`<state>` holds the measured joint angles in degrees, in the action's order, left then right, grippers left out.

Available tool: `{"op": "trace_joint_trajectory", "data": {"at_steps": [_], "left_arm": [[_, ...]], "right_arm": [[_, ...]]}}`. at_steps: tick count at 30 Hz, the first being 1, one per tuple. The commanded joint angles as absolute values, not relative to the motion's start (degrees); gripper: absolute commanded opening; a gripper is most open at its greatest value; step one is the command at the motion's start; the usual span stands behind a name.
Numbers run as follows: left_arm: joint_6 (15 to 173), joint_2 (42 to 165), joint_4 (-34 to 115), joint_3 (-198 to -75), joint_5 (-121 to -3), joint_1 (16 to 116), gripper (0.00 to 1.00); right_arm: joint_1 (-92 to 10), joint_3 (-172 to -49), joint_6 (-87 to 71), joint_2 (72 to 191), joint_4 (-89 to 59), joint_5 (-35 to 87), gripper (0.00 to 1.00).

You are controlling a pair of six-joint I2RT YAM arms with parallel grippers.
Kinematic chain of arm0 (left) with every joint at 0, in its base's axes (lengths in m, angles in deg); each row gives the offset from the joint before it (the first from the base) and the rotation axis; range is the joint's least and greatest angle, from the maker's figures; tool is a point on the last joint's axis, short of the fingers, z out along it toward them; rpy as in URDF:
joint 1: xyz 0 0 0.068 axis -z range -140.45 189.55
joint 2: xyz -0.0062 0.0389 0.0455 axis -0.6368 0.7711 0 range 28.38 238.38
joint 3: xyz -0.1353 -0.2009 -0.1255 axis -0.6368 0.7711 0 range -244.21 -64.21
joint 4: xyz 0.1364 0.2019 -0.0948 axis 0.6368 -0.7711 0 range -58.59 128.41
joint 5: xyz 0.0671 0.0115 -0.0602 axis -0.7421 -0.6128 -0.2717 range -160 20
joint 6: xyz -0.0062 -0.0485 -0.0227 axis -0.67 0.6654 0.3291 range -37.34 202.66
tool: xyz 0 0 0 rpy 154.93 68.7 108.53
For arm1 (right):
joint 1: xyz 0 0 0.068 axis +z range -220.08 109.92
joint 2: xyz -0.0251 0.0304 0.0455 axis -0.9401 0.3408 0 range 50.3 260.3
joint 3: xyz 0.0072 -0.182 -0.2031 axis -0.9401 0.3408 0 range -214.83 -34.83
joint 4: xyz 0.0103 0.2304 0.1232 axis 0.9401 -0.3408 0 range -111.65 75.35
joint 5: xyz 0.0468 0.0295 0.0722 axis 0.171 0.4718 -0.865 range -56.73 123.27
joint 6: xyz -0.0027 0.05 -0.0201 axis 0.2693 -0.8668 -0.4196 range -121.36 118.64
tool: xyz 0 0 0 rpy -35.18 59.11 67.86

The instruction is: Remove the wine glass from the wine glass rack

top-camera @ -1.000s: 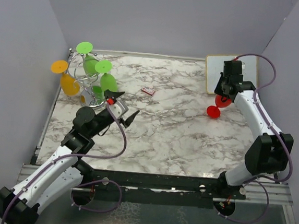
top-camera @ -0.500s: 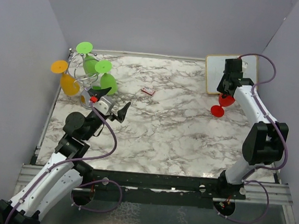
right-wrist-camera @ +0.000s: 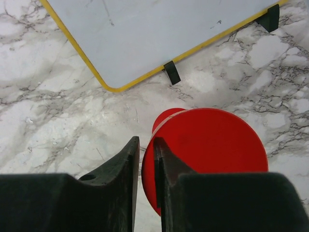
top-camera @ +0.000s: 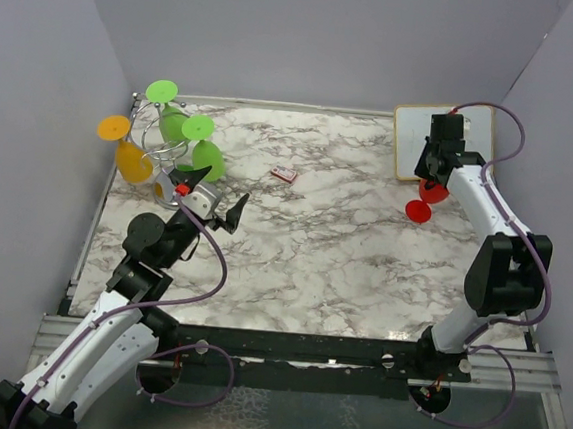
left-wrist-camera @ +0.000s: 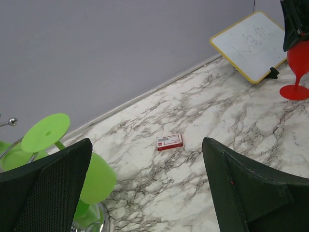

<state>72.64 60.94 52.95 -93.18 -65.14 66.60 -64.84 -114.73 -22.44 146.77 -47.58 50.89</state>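
The silver wire wine glass rack (top-camera: 155, 141) stands at the far left with green glasses (top-camera: 208, 157) and an orange glass (top-camera: 131, 161) hanging on it. My left gripper (top-camera: 218, 191) is open and empty just right of the rack. In the left wrist view (left-wrist-camera: 145, 150) a green glass (left-wrist-camera: 96, 176) sits by the left finger. My right gripper (top-camera: 432, 180) is opening around the rim of a red wine glass (top-camera: 420, 208), whose foot is at the table by the white board. The right wrist view shows the fingers (right-wrist-camera: 130, 154) slightly apart astride the red rim (right-wrist-camera: 212, 145).
A white board (top-camera: 414, 135) with a yellow edge leans at the far right, also in the right wrist view (right-wrist-camera: 154, 34). A small red and white box (top-camera: 284, 174) lies mid-table, ahead of the left gripper (left-wrist-camera: 170, 141). Grey walls enclose the table.
My left gripper has moved left, closer to the rack, still open. My right gripper has shifted the red glass slightly right and farther toward the board.
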Motion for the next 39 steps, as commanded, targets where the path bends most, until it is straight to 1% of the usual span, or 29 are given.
{"op": "trace_joint_trajectory", "data": {"at_steps": [1, 3, 10, 13, 14, 15, 16, 18, 22, 24, 27, 30, 34, 39], "left_arm": [[72.0, 60.4, 52.6, -93.8, -66.7, 66.4, 0.99], [72.0, 60.4, 52.6, -93.8, -66.7, 66.4, 0.99], [72.0, 60.4, 52.5, -93.8, -66.7, 66.4, 0.99], [72.1, 60.7, 52.4, -94.1, -66.7, 66.3, 0.99], [72.1, 61.0, 52.3, -94.1, -66.6, 66.3, 0.99], [72.1, 61.2, 52.2, -94.4, -66.5, 66.2, 0.99], [72.1, 61.7, 51.8, -94.6, -66.5, 66.1, 0.99], [72.3, 62.3, 51.2, -95.0, -66.4, 66.1, 0.99], [72.3, 62.7, 51.4, -94.9, -66.4, 65.7, 0.99], [72.4, 63.2, 51.6, -94.9, -66.3, 65.4, 0.99], [72.4, 64.1, 51.0, -95.3, -66.1, 65.2, 0.99], [72.6, 63.9, 50.7, -95.4, -66.3, 65.2, 0.99], [73.8, 63.6, 49.9, -95.5, -67.8, 65.2, 0.99], [74.5, 66.0, 48.6, -96.6, -69.7, 65.2, 0.99]], "right_arm": [[-65.1, -114.0, -20.7, 144.1, -45.2, 48.5, 0.24], [-65.1, -113.9, -20.5, 143.6, -45.1, 48.7, 0.3], [-65.1, -114.1, -19.7, 139.4, -45.1, 48.1, 0.37], [-65.0, -113.7, -17.2, 135.3, -43.7, 42.4, 0.39], [-65.0, -113.1, -16.7, 133.6, -42.5, 40.2, 0.43], [-65.0, -112.1, -16.5, 131.8, -41.1, 37.9, 0.46], [-64.9, -111.0, -16.5, 130.2, -39.9, 36.2, 0.51], [-64.7, -109.0, -16.6, 127.1, -37.3, 31.5, 0.55], [-61.0, -102.4, -16.9, 123.2, -29.5, 14.6, 0.59], [-56.2, -100.1, -16.4, 123.2, -26.9, 10.3, 0.59], [-47.5, -98.0, -16.0, 125.2, -25.4, 10.5, 0.6], [-41.6, -96.3, -14.5, 128.2, -24.8, 12.6, 0.61], [-39.9, -95.0, -13.0, 129.5, -25.6, 13.7, 0.64], [-39.9, -92.9, -11.0, 125.6, -25.1, 16.8, 0.71]]}}
